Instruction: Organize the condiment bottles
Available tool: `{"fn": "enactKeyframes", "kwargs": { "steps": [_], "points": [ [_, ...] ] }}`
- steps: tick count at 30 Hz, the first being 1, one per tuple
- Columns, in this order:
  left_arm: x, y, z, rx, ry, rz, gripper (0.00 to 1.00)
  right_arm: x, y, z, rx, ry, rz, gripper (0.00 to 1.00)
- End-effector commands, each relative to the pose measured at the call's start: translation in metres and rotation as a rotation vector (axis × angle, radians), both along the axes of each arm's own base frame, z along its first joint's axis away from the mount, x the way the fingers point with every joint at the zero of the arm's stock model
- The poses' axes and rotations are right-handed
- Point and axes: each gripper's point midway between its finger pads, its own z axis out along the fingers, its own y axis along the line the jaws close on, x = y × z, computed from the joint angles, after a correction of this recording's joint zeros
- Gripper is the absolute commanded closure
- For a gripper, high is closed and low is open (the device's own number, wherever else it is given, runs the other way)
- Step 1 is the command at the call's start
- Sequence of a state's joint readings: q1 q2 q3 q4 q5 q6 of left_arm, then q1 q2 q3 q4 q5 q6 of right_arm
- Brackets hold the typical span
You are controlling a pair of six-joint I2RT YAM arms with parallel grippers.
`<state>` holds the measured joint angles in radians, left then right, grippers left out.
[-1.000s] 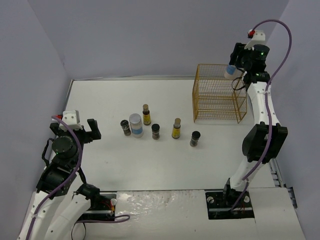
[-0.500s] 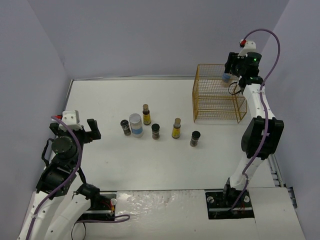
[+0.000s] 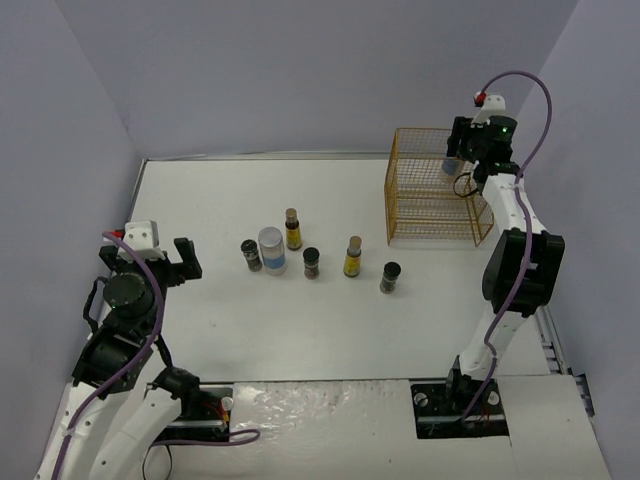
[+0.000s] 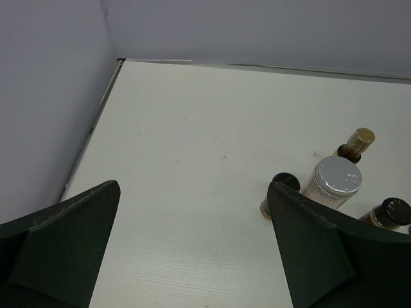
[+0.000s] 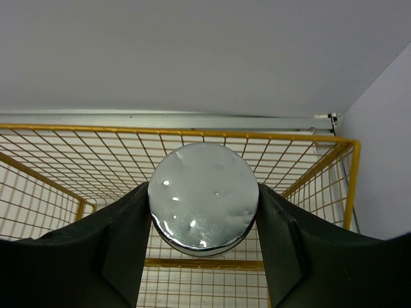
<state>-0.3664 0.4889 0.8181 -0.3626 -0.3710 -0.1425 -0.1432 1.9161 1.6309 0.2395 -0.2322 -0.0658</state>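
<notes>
Right gripper (image 3: 457, 155) clamped on a grey-lidded jar (image 5: 203, 204) above the yellow wire rack (image 3: 420, 215); it should descend upright, clear of the rim, before release.

high rear overview; two close wrist views, left sharing condiment bottles (image 3: 271, 250)

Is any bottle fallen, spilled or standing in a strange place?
Nothing stands out. The six bottles on the table stand upright in a loose row; the right gripper holds the grey-lidded jar over the yellow rack.
</notes>
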Motion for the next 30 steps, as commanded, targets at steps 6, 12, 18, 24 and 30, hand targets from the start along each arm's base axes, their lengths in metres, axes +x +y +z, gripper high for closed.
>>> {"fn": "enactKeyframes", "kwargs": {
  "steps": [6, 12, 18, 24, 30],
  "points": [
    [0.007, -0.004, 0.012, -0.013, -0.035, -0.006, 0.03, 0.01, -0.019, -0.001, -0.017, -0.098, -0.022, 0.93],
    [0.007, -0.004, 0.012, -0.012, -0.034, -0.008, 0.03, 0.007, -0.021, -0.01, -0.018, -0.08, -0.032, 0.64],
    [0.007, -0.004, 0.012, -0.014, -0.038, -0.008, 0.03, 0.003, -0.019, -0.007, -0.016, -0.074, -0.024, 0.22],
    [0.005, -0.004, 0.014, -0.017, -0.045, -0.01, 0.03, -0.007, -0.017, 0.02, -0.01, -0.087, -0.025, 0.05],
    [0.005, -0.005, 0.015, -0.019, -0.049, -0.015, 0.03, -0.033, 0.013, 0.086, 0.04, -0.141, 0.054, 0.0]
  ]
}}
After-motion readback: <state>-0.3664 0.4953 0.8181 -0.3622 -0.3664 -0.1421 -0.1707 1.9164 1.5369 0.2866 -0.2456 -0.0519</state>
